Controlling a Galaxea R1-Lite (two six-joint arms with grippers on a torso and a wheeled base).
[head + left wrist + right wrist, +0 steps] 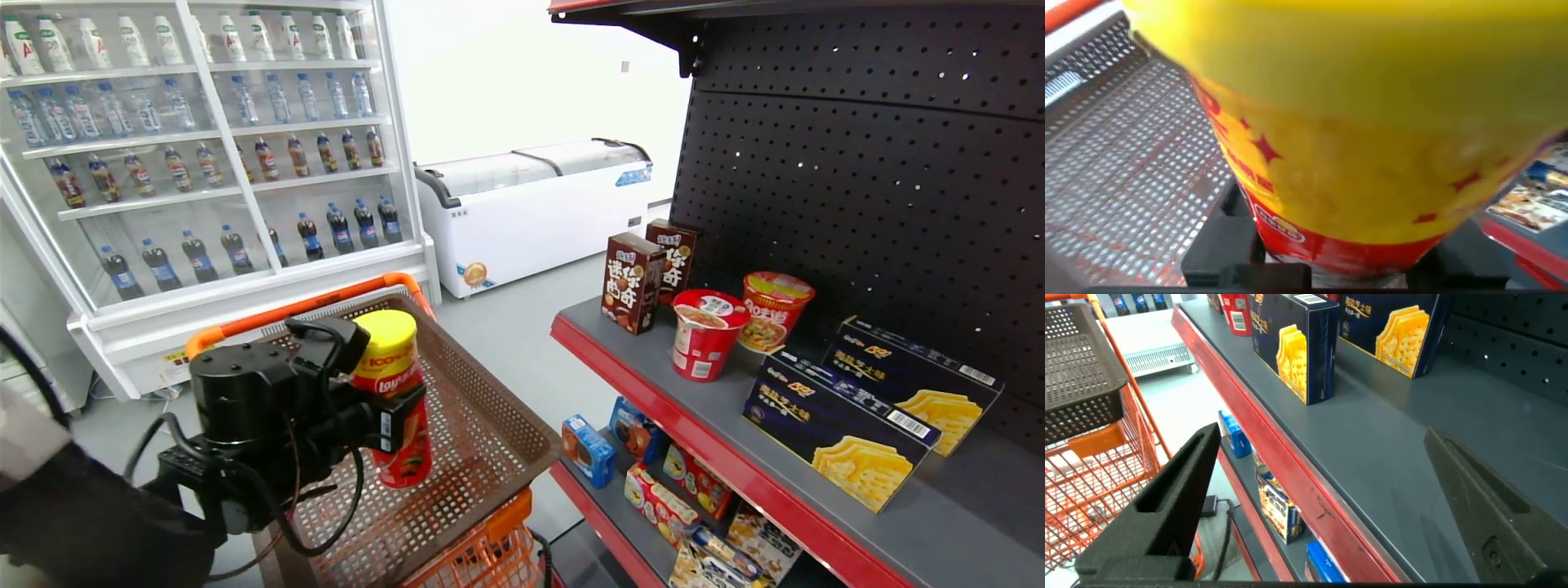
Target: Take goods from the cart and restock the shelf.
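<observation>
The left gripper (384, 420) is clamped on a chip canister (390, 355), its fingers pressing the tube's middle from both sides. The canister stands upright in that grip. Its yellow lid pokes out at 12 o'clock from the fingers and its red base hangs at 6 o'clock. In the left wrist view the canister (1355, 139) sits right against the camera, yellow above and red below.

Canister and gripper are over the cart's brown mesh basket (498, 441), with the orange handle (310, 304) at about 11 o'clock from the lid. I cannot tell whether the base touches the mesh.

The shelf (645, 359) lies toward 3 o'clock from the canister, well apart from it. On its grey deck are brown boxes (633, 282), red noodle cups (704, 333) and dark blue cracker boxes (841, 429).

The right gripper (1331, 506) is spread wide and carries nothing. Its black fingers (1180, 498) stand on either side of the shelf's red front edge (1290, 457), and the cracker boxes (1294, 347) are at about 12 o'clock from it.
</observation>
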